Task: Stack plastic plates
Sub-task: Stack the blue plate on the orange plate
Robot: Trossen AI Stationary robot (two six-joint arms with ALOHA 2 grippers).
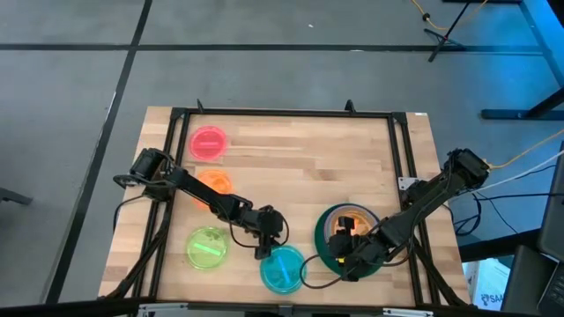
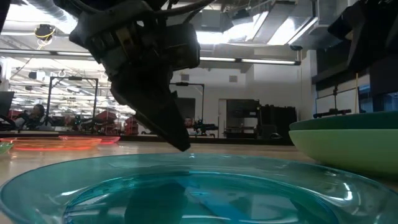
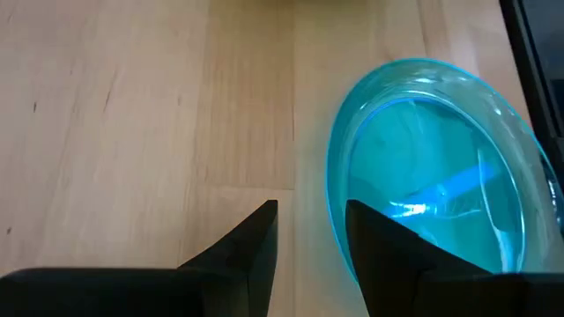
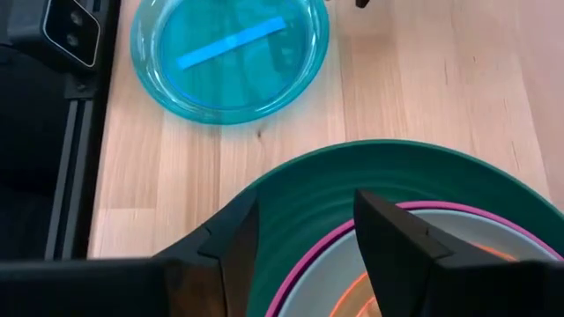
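Observation:
The cyan translucent plate lies flat on the table near its near edge. My left gripper is open at the plate's left rim, with one finger over the bare wood and the other over the plate's inside. In the low view, the left gripper points down at the plate's far rim. A stack sits to the right: a dark green plate holds magenta, grey and orange plates. My right gripper is open over the stack's near-left rim. My left gripper slants down with its fingers on either side of the cyan plate's left rim. I cannot tell whether they touch it. My right gripper stands with one finger outside and one inside the dark green rim. Touch cannot be told.
A pink plate, an orange plate and a yellow-green plate lie apart along the table's left side. Bare wood fills the middle and far right. A black frame rail borders the table. A light green plate wall shows under the stack.

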